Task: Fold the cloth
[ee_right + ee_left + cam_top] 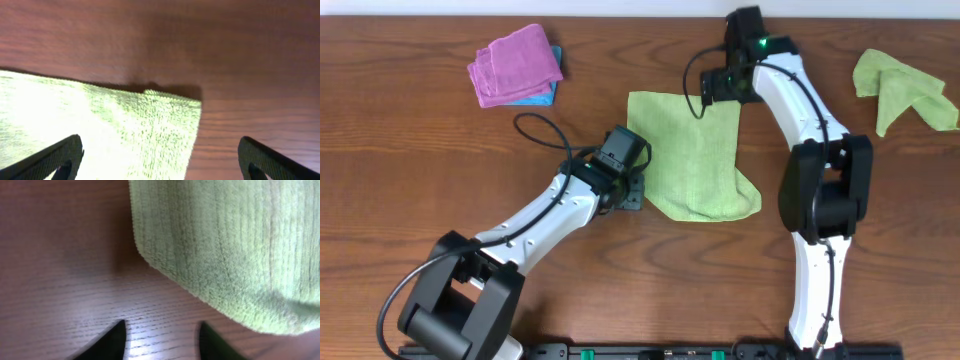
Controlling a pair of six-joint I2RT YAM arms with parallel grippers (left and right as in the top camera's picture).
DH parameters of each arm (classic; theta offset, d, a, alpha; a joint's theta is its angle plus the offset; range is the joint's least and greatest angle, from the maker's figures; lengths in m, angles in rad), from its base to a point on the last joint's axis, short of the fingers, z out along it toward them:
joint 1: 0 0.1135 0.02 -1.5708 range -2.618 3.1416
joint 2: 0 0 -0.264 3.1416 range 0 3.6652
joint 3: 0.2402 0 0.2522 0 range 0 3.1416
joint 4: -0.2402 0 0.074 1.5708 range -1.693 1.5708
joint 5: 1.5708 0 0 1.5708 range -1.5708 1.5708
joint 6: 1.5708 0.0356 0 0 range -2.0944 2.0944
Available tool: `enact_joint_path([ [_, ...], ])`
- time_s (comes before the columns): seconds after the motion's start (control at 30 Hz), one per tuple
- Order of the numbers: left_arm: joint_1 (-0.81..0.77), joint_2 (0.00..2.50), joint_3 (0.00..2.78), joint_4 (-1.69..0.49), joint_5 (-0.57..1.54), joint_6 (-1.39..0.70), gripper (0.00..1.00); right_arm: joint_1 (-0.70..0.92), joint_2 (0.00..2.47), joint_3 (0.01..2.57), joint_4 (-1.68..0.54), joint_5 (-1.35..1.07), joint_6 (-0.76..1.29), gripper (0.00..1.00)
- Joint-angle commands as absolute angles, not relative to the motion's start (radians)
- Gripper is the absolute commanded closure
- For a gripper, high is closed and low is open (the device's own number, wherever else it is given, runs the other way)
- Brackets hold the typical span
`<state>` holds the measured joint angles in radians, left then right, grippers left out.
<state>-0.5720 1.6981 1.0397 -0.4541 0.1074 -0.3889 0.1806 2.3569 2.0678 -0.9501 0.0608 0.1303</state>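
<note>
My left end effector (162, 332) and right end effector (160, 150) gape empty; cloth (690, 150) looks limp, so I'd pinch its corners.

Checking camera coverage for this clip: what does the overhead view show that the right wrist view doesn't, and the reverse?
Only overhead: the left arm, the right arm, the whole flat green cloth, a pink cloth stacked on a blue cloth, and a crumpled green cloth at far right. Only right wrist: the flat cloth's corner up close, between wide-open jaws. Both: that cloth on the wooden table.
</note>
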Motion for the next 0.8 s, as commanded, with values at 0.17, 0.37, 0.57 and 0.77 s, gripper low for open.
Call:
enact_joint_path([
  [0.17,-0.467,1.7,1.033,-0.451,0.192,-0.381,0.05,0.163,2.26,2.157,-1.13,0.159,0.092,0.01],
  [0.37,-0.405,1.7,1.033,-0.453,0.294,-0.335,0.04,0.117,2.103,2.146,-1.21,0.161,0.092,0.01],
  [0.57,-0.407,1.7,1.033,-0.456,0.297,-0.332,0.05,0.083,1.877,1.938,-1.165,0.161,0.087,0.01],
  [0.77,-0.407,1.7,1.033,-0.454,0.316,-0.333,0.04,0.038,1.596,1.576,-1.033,0.109,0.071,0.01],
])
